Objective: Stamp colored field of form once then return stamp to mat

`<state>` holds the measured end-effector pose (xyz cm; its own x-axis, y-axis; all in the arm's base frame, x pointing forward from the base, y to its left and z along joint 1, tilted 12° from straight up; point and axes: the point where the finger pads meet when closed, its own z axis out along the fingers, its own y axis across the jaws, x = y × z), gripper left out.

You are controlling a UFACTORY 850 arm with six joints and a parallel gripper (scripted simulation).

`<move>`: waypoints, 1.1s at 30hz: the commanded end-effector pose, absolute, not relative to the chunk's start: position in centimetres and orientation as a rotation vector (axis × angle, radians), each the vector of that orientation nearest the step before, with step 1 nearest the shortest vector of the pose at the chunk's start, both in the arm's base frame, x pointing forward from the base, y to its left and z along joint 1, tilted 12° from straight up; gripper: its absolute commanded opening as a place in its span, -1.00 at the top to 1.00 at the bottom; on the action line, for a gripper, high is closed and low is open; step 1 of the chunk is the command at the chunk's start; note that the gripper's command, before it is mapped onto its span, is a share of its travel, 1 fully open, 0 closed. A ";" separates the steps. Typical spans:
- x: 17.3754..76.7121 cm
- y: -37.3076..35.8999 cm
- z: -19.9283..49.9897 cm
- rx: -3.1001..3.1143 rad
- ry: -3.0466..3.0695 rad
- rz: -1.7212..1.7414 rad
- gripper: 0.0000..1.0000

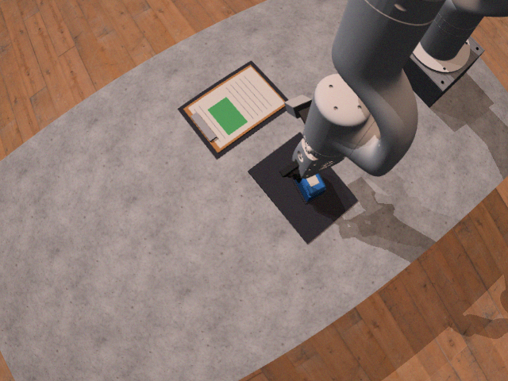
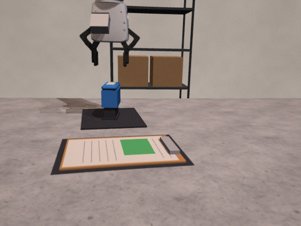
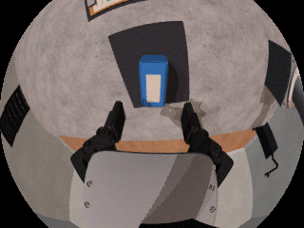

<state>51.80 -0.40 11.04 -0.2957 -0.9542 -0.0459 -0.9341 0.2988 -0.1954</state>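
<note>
The blue stamp (image 1: pixel 311 187) (image 2: pixel 110 97) (image 3: pixel 152 80) stands upright at the middle of the dark mat (image 1: pixel 275 180) (image 2: pixel 131 120) (image 3: pixel 129 41). My gripper (image 2: pixel 109 59) (image 3: pixel 153 109) hangs open directly above the stamp, its fingertips well clear of the stamp's top; in the top view the arm hides most of it. The form (image 1: pixel 254 92) (image 2: pixel 97 150) lies on a clipboard, and its green field (image 1: pixel 226 115) (image 2: pixel 137 146) bears no mark.
A grey clip (image 1: pixel 203 126) (image 2: pixel 169 145) holds the form at one end of the clipboard. The robot's base (image 1: pixel 444 67) stands at the table's far right. A shelf with two brown boxes (image 2: pixel 150 70) stands behind the table.
</note>
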 end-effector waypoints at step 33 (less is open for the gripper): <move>53.2 -0.5 4.7 -1.763 2.404 -0.200 -0.73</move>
<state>53.06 -0.51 4.90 -0.2946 -0.9543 -0.0508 -0.9350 0.2988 -0.1911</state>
